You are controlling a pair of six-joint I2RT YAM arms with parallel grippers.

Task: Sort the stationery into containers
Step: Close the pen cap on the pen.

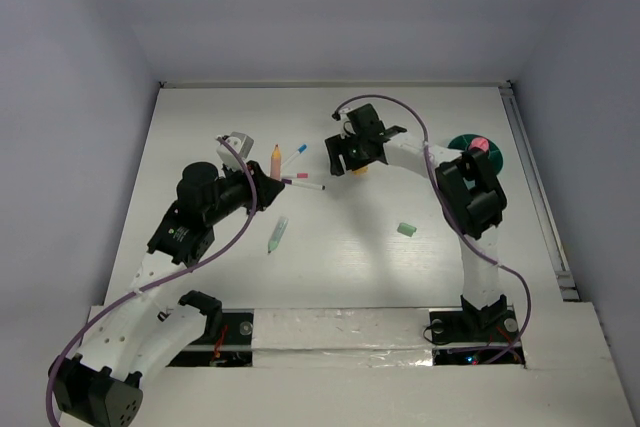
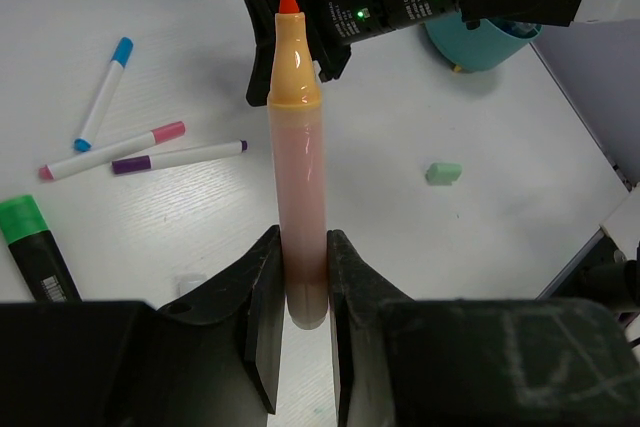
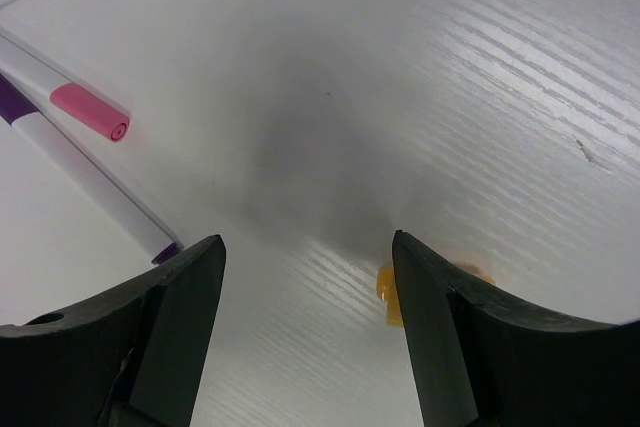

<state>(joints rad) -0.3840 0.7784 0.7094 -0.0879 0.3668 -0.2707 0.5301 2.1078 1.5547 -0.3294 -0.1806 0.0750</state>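
Left gripper (image 2: 300, 282): pinching the lower barrel of an orange marker (image 2: 297, 137), which stands upright between its fingers, far left of the teal bowl (image 1: 492, 155).
Right gripper (image 3: 308, 247): fingers spread wide, low over the table (image 1: 380, 277), just left of the bowl.
Edges: the bowl sits close to the table's right edge; a pink piece (image 1: 478, 141) lies inside it.
Open room: wide bare surface in front of the bowl, broken only by one green marker cap.
Thin markers: three, capped blue (image 2: 103, 94), pink (image 2: 110, 150) and purple (image 2: 180, 157), clustered well left of the bowl.
Pale green pen (image 1: 277, 235): one, left of and nearer than the bowl.
Loose marker caps: two, the green one and an orange one (image 3: 390, 297) touching the right gripper's finger.
Green-capped marker (image 2: 35, 259): one, seen from the left wrist only.
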